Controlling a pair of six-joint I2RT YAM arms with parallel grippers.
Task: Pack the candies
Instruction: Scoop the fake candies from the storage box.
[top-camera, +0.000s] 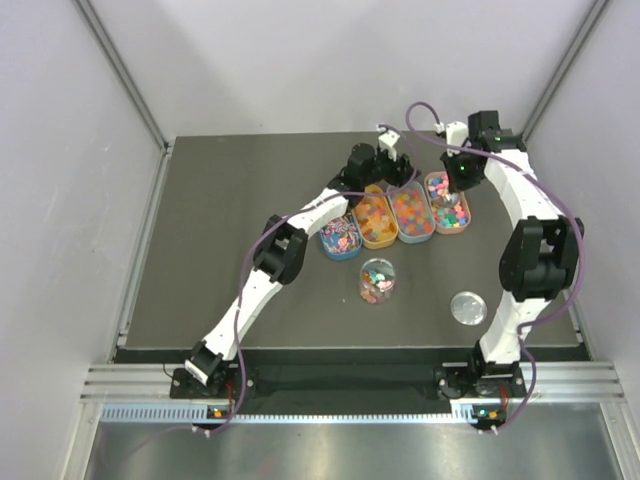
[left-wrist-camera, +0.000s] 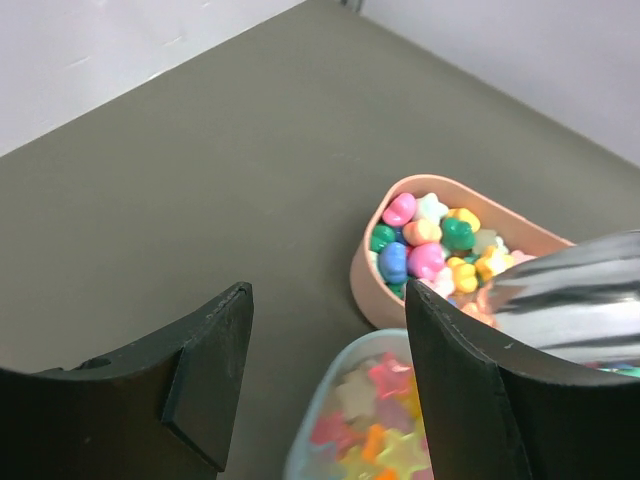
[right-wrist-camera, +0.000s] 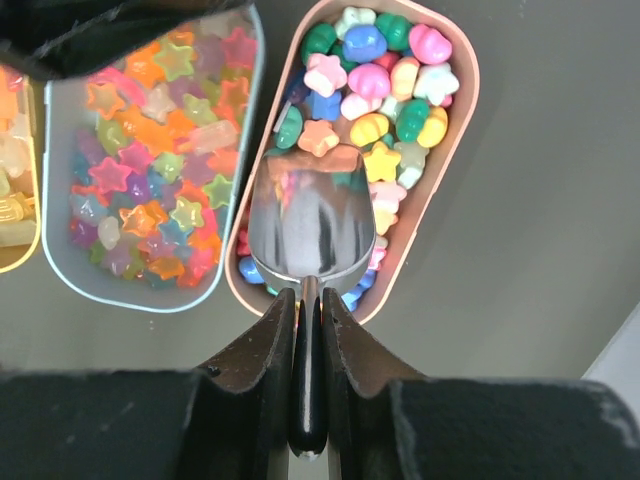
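The candies (right-wrist-camera: 375, 80) fill an oval pink tray (right-wrist-camera: 455, 170), the rightmost in a row of trays (top-camera: 448, 205). My right gripper (right-wrist-camera: 308, 295) is shut on the black handle of a metal scoop (right-wrist-camera: 312, 225). The scoop's bowl is over the candies at about the tray's middle, and I see no candies in the bowl. Star-shaped candies (right-wrist-camera: 140, 160) fill the light-blue tray (right-wrist-camera: 60, 250) beside it. My left gripper (left-wrist-camera: 330, 340) hangs open over that tray's far end (left-wrist-camera: 300, 440), nothing between its fingers (left-wrist-camera: 210, 370). The scoop (left-wrist-camera: 570, 300) shows at the right of the left wrist view.
A clear round jar (top-camera: 377, 280) holding some mixed candies stands in front of the trays, its lid (top-camera: 467, 307) lying to the right. An orange tray (top-camera: 375, 220) and a blue tray (top-camera: 340, 238) continue the row leftward. White walls enclose the dark table (top-camera: 220, 250).
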